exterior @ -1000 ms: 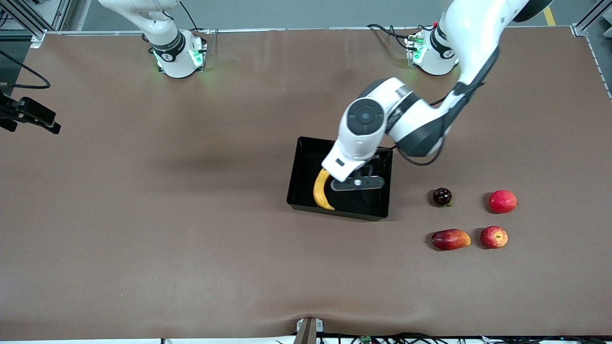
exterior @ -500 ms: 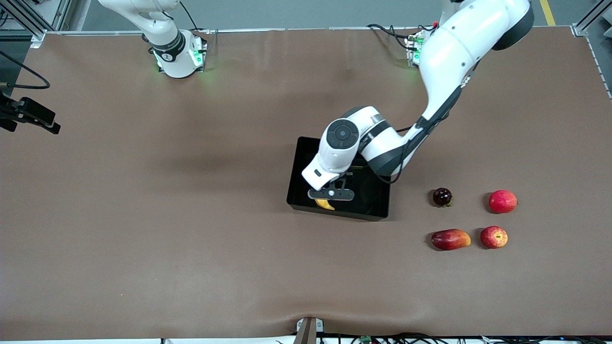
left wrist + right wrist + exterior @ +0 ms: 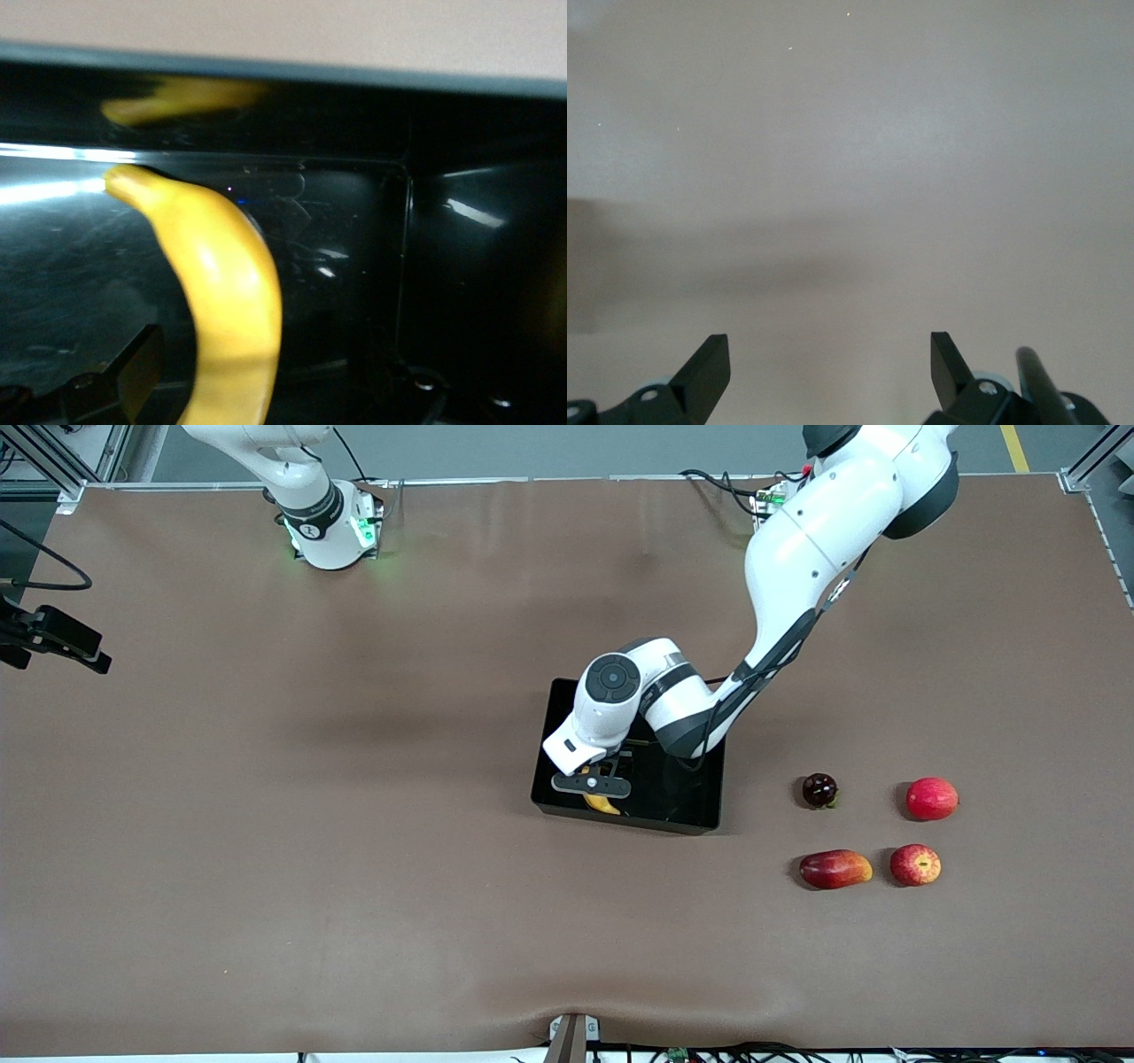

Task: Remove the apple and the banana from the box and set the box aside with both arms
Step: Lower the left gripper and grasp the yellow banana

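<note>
Reaching into the glossy black rectangular plastic bin, the left claw gapes around the long curved yellow banana; the right claw waits open, empty.

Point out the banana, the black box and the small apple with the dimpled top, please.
banana (image 3: 221, 292): left wrist view, middle of its yellow body, lying in the box.
black box (image 3: 682, 802): front view, bare floor near its corner.
small apple (image 3: 915, 864): front view, its dimpled top, beside the elongated red fruit (image 3: 834, 869).

L gripper has dropped into box, now covering most of banana.
</note>
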{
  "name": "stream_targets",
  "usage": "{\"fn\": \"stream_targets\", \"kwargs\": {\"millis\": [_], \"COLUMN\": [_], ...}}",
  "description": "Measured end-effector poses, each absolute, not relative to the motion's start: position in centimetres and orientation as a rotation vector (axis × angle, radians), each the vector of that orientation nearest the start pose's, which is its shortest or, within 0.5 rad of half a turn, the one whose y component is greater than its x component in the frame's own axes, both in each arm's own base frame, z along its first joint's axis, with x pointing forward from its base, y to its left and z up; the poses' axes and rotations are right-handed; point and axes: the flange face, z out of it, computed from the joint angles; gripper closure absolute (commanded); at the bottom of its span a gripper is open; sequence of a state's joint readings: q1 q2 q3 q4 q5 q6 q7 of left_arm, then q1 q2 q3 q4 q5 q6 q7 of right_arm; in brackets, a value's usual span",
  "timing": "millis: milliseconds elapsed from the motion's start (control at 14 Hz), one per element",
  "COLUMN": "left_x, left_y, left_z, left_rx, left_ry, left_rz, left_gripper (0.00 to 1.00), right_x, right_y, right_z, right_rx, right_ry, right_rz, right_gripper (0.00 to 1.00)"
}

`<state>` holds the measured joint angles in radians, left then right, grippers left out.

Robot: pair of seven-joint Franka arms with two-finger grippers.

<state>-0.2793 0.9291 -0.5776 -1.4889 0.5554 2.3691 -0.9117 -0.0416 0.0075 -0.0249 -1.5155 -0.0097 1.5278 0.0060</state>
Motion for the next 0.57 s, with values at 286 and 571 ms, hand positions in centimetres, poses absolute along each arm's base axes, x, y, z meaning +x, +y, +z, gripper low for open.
{"fn": "stream_targets", "kwargs": {"millis": [286, 571], "left_x": [52.6, 52.7], "left_y": [-48.6, -48.4], "left_z": [17.0, 18.4], "left_rx": [-3.249, -3.199], "left_ry": [0.269, 0.309], "left_rz": [-0.069, -0.062], "left_gripper": [1.00, 1.00], "right_x": [55.2, 55.4], "right_y": [-3.8, -3.7], "right_z": [64.2, 63.9], "right_rx": [-3.150, -3.150], "right_ry": [0.115, 0.112], "right_rz": [-0.007, -0.001], "right_gripper": [0.00, 0.00]}}
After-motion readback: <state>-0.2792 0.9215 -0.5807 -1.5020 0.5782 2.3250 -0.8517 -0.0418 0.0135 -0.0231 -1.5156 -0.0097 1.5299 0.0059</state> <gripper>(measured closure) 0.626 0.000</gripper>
